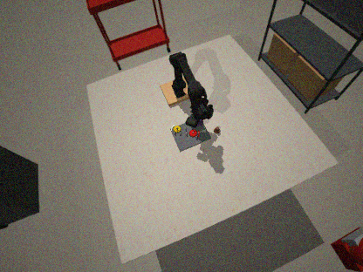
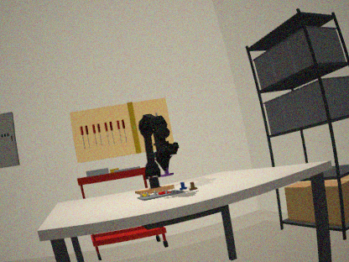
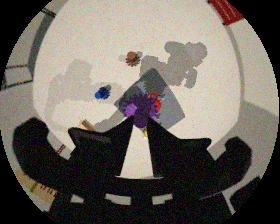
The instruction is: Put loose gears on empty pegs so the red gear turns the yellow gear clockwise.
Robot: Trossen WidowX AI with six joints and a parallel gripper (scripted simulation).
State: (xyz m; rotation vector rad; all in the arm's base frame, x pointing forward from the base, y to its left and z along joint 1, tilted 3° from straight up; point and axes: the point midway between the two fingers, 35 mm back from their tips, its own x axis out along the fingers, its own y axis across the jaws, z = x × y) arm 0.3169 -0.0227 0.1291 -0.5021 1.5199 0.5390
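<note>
The gripper (image 1: 195, 123) (image 2: 166, 171) (image 3: 140, 118) is closed on a purple gear (image 1: 201, 123) (image 2: 167, 175) (image 3: 142, 107). The gripper points downward, and the gear is suspended clear of the grey board (image 1: 185, 143) (image 2: 147, 198) (image 3: 172, 117).

Fixed gears: the red gear (image 1: 193, 133) (image 2: 163, 193) (image 3: 157, 104) and the yellow gear (image 1: 176, 129) (image 2: 144, 195) (image 3: 145, 133) are located on the board, apart from each other. Short pegs (image 1: 187, 132) stand between them. In the wrist view, the purple gear overlaps part of the board and sits visually just beside the red gear.

Loose gears: the blue gear (image 2: 183, 186) (image 3: 102, 93) and the brown gear (image 1: 216, 130) (image 2: 193, 186) (image 3: 132, 58) stand on the counter (image 1: 144, 190) (image 2: 235, 187) (image 3: 100, 30), near the board but off it. These two gears are well apart in the wrist view.

Mounting: the black six-joint arm (image 1: 192, 78) (image 2: 148, 149) stands at a wooden base plate (image 1: 167, 96) on the counter, near the board.

Surroundings: a red cart (image 1: 124, 0) (image 2: 109, 177) and a black-framed shelf unit (image 1: 270, 20) (image 2: 264, 128) stand beyond the counter.

Markings: those beside the yellow gear are too small to read
</note>
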